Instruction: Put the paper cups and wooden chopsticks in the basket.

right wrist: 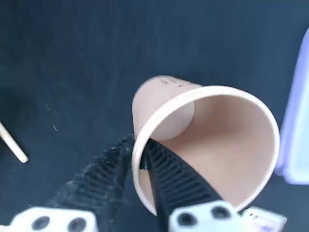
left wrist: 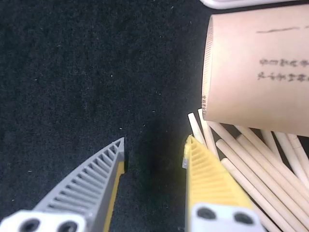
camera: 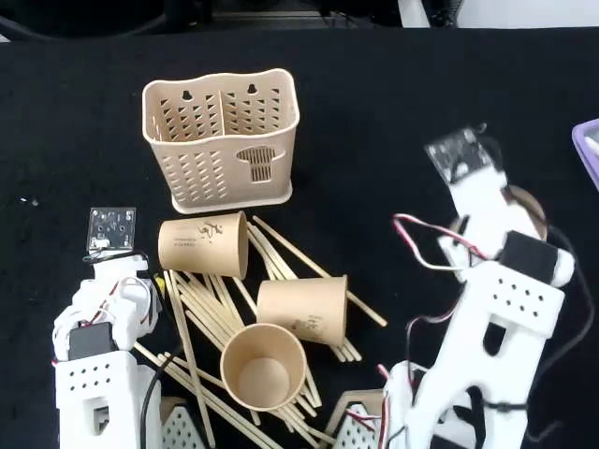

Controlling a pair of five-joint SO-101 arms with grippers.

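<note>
The beige slotted basket point(camera: 220, 140) stands upright at the back of the black table. Three paper cups are in front of it: one on its side point(camera: 201, 245), another on its side point(camera: 301, 309), and one with its mouth up point(camera: 263, 367). Wooden chopsticks point(camera: 215, 313) lie scattered under and around them. My left gripper point(left wrist: 154, 142) is open just above the cloth, with the first cup point(left wrist: 260, 67) and chopsticks point(left wrist: 251, 159) beside its yellow finger point(left wrist: 207, 179). My right gripper point(right wrist: 140, 150) is shut on the rim of another paper cup point(right wrist: 207, 140), far right point(camera: 530, 202).
A lavender container point(camera: 588, 145) sits at the table's right edge, close to the held cup point(right wrist: 297, 121). One chopstick end point(right wrist: 12, 142) lies on the cloth near the right gripper. Both arm bases stand at the front edge.
</note>
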